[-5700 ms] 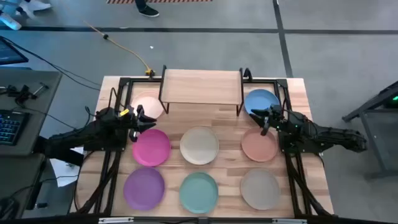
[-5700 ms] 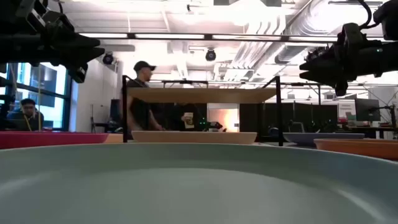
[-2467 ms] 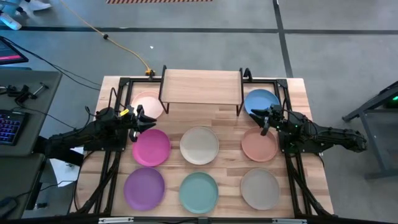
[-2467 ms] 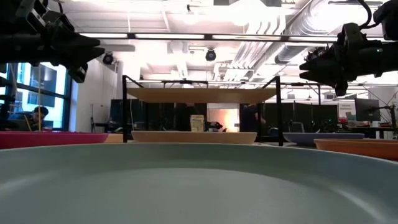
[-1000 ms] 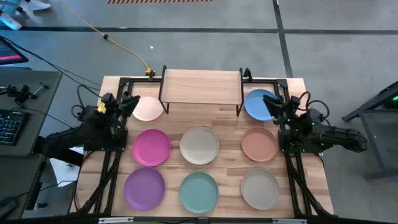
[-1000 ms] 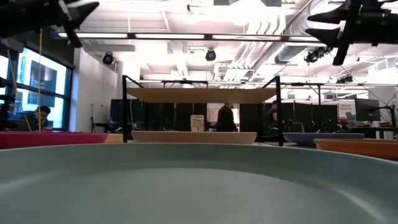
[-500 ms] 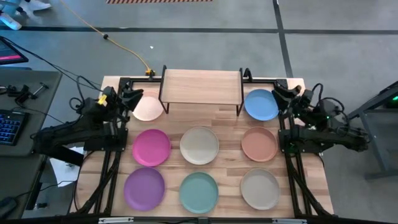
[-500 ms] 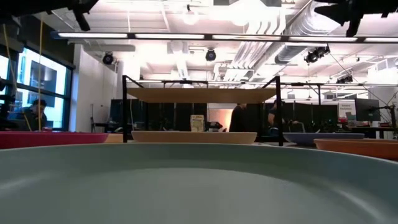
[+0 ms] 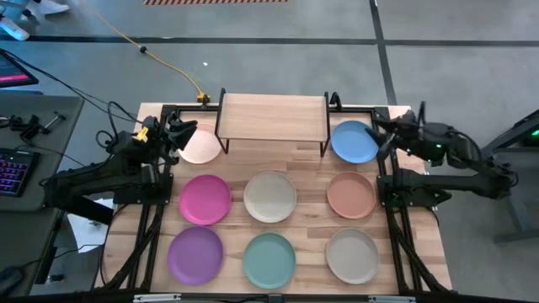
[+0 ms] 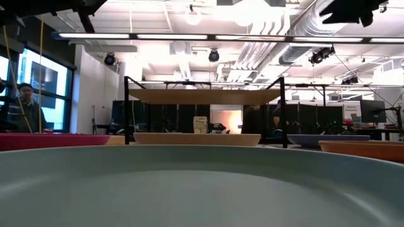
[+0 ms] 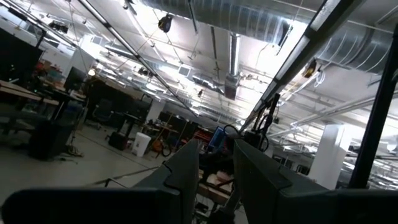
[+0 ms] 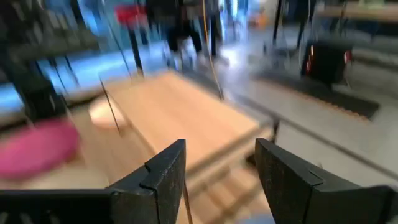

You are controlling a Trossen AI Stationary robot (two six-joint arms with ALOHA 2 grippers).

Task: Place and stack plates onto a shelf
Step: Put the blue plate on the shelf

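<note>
**High view: no plates on the shelf, both grippers empty**

High view shows the shelf (image 9: 272, 115) at the far edge of the table (image 9: 310, 171), its board bare. None of the eight plates is on it, so by my reading the whole task is left to do.

Plates all lie flat on the table, each apart from its neighbours, none stacked:
- Far row: pale pink plate (image 9: 202, 145) beside the shelf's left legs; blue plate (image 9: 354, 141) beside its right legs.
- Middle row: magenta plate (image 9: 205, 199), cream plate (image 9: 270, 196), salmon plate (image 9: 350, 194).
- Near row: purple plate (image 9: 195, 255), teal plate (image 9: 269, 258), beige plate (image 9: 352, 256).

Left gripper (image 9: 179, 132) hangs above the far left corner, just beside the pale pink plate. The left wrist view, tilted up at the ceiling, shows its fingers (image 11: 186, 168) a narrow gap apart with nothing between them.

Right gripper (image 9: 383, 135) is raised at the outer edge of the blue plate. The right wrist view shows its fingers (image 12: 166, 171) part open and empty, looking across the shelf board (image 12: 180, 112).

No plate is touched by either gripper.
</note>
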